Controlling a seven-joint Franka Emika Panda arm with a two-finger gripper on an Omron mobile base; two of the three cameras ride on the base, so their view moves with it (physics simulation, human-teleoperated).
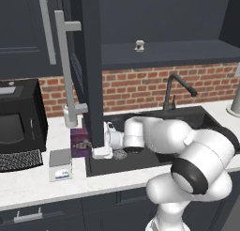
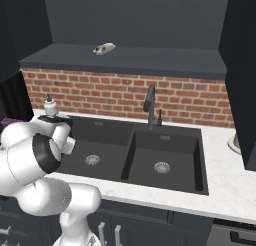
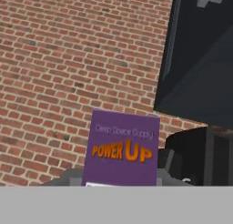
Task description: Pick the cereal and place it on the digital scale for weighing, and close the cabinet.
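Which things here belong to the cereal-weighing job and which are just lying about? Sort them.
Job:
cereal, purple box in the shut gripper
digital scale, on the counter beside the box
cabinet, door open

Lying about:
microwave
sink
faucet
small jar on the cabinet shelf

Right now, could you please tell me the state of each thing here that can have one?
Cabinet door: swung open, edge-on over the counter.
Cereal box: upright, gripped between the claw fingers.
Scale: on the counter, nothing on it.
Microwave: door shut.
Faucet: no water running.
Sink: basins dry.
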